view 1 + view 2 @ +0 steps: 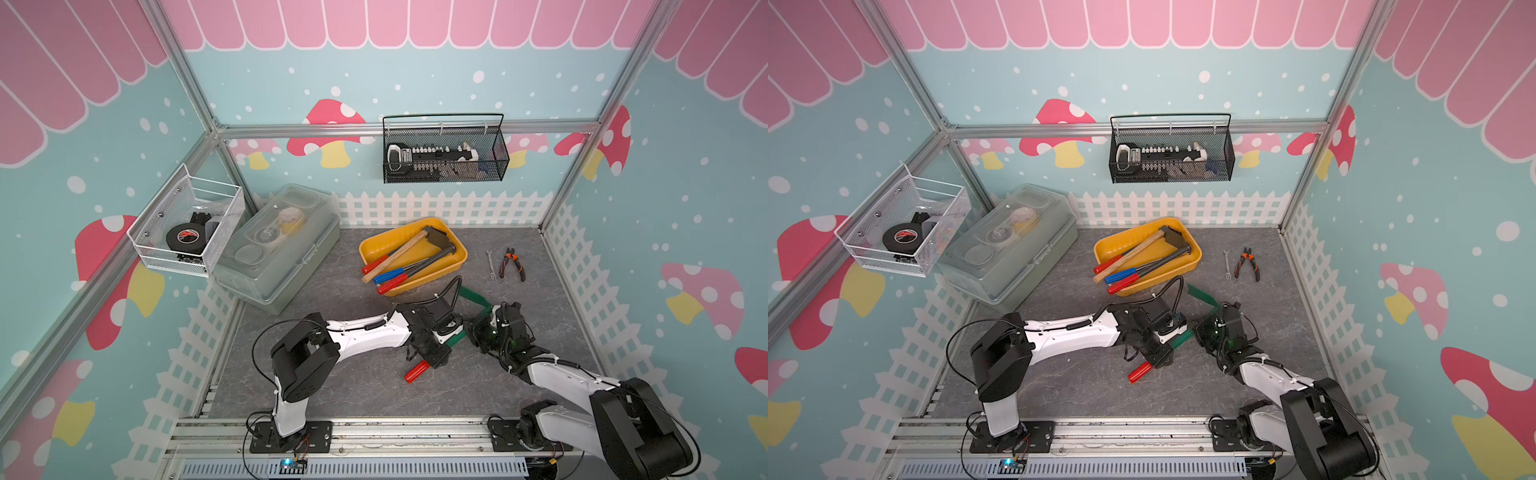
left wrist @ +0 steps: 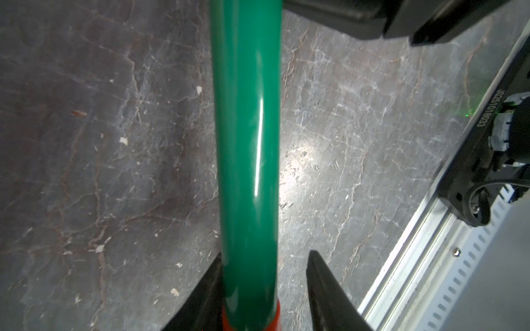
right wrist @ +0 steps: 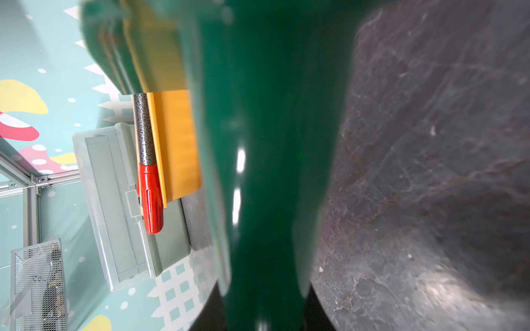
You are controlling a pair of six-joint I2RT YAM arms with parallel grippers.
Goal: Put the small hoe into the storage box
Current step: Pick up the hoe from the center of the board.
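Between left fingers (image 2: 329,292), parted with only one touching, and right fingers (image 3: 315,315), clamped on the green shaft: hoe (image 2: 246,143), seemingly off the surface (image 2: 114,143), blade beyond the right fingers, short of box (image 1: 376,245); could pivot in that single grip, red end sagging; could drag on the touching finger; may catch the rim or ride up on hammers (image 1: 397,255) already inside.

Pale teal printed walls (image 1: 415,83) around a dark grey marbled floor (image 1: 353,382).
A pink scalloped awning band (image 1: 374,25) tops the walls, with red and pink mushroom prints (image 1: 324,112) and white dots below it. A white picket-fence print (image 1: 436,208) meets the floor. Silver aluminium frame bars (image 1: 540,126) run along the wall edges, and a bright glare patch (image 2: 298,166) shows on the floor in the left wrist view.
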